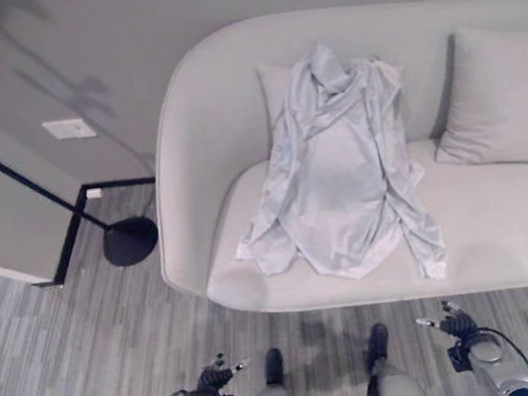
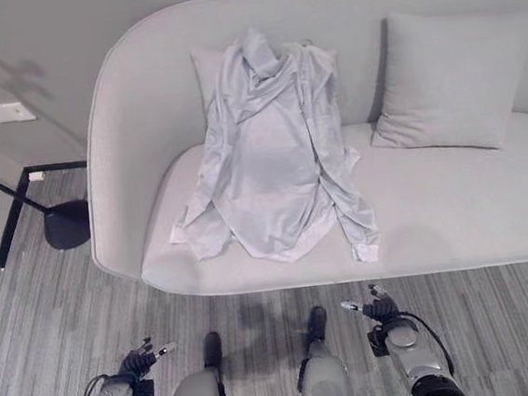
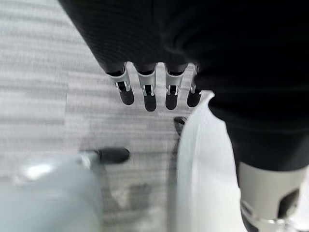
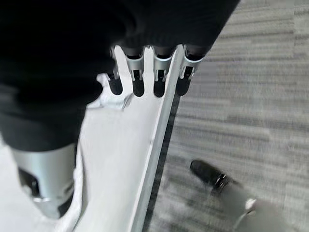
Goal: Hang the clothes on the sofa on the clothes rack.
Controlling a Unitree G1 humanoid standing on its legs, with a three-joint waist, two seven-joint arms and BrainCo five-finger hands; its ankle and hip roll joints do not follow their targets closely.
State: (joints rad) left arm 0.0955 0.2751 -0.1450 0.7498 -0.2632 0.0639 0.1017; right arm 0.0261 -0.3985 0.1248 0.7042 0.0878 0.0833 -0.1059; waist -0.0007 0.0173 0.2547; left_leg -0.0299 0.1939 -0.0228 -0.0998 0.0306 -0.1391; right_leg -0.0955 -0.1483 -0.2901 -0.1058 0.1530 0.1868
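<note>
A pale blue-grey long-sleeved garment lies spread over the light grey sofa. Its top rests against a cushion on the backrest, and its hem and sleeves reach the seat's front edge. My left hand hangs low over the floor in front of the sofa's left part, with its fingers straight and holding nothing. My right hand hangs the same way near the sofa's front edge, fingers straight and empty. Both hands are well short of the garment.
A second grey cushion leans on the backrest at the right. Left of the sofa stands a thin black metal frame with a round black base, beside a white panel. Grey striped floor runs in front.
</note>
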